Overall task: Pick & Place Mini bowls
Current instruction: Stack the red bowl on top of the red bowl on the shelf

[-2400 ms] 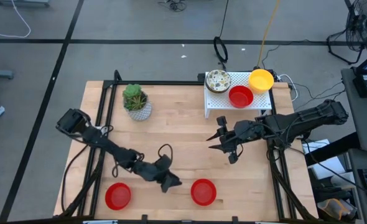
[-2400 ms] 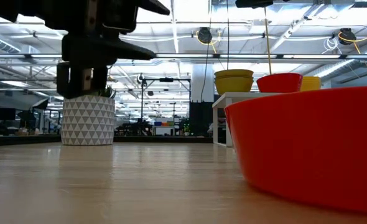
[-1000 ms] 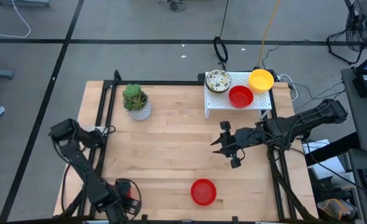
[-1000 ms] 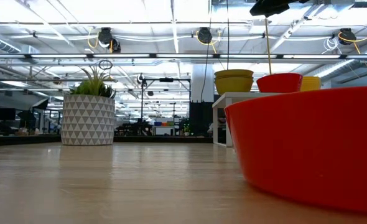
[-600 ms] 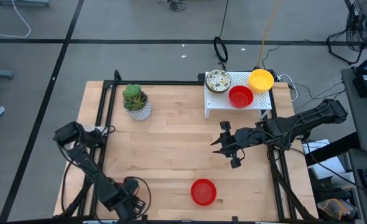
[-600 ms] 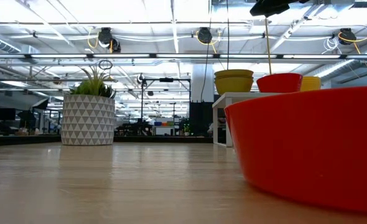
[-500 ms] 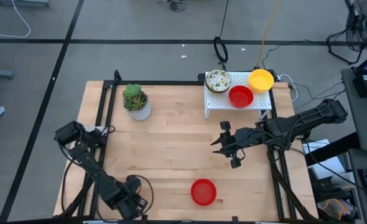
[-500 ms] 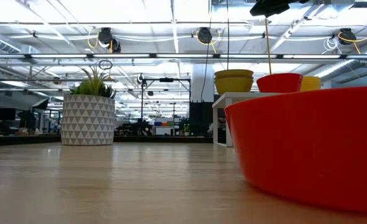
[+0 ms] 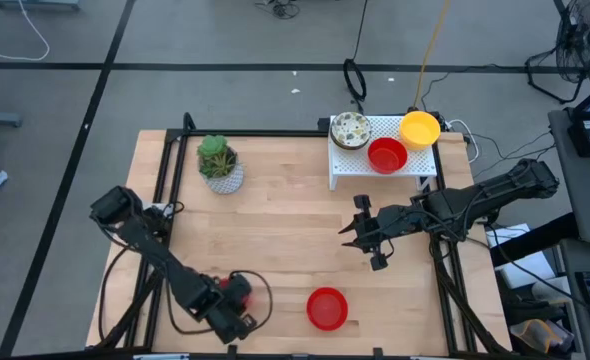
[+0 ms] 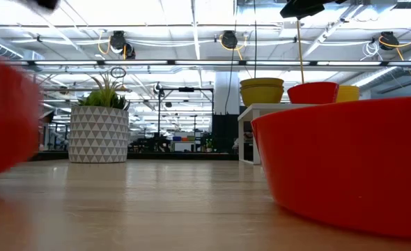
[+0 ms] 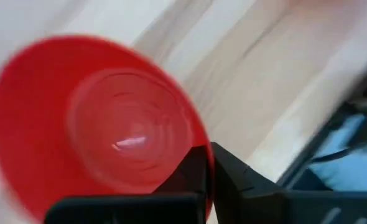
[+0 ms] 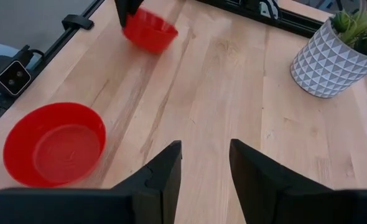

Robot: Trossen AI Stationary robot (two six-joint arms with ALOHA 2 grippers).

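My left gripper is near the table's near edge, shut on a red mini bowl. That bowl also shows as a red blur in the low view and farther off in the right wrist view. A second red bowl rests on its base on the table. A speckled bowl, a red bowl and a yellow bowl sit on a white rack. My right gripper hangs open over the table's middle right, touching nothing. My left gripper pinches the red bowl's rim between its two fingers, one finger on the inner side and the other outside. The bowl is lifted clear of the table and tilted, its hollow facing the wrist camera.
A white patterned pot with a green plant stands toward the far left. The rack stands at the far right corner. Bare wood lies between the plant, the rack and the red bowl on the table. Black frame rails run along the table's sides.
My left gripper, holding the red bowl, has swung from the table's near-left corner toward the right along the near edge. The bowl has come into the low view from the left and now shows there as a blur. My right arm has kept still.
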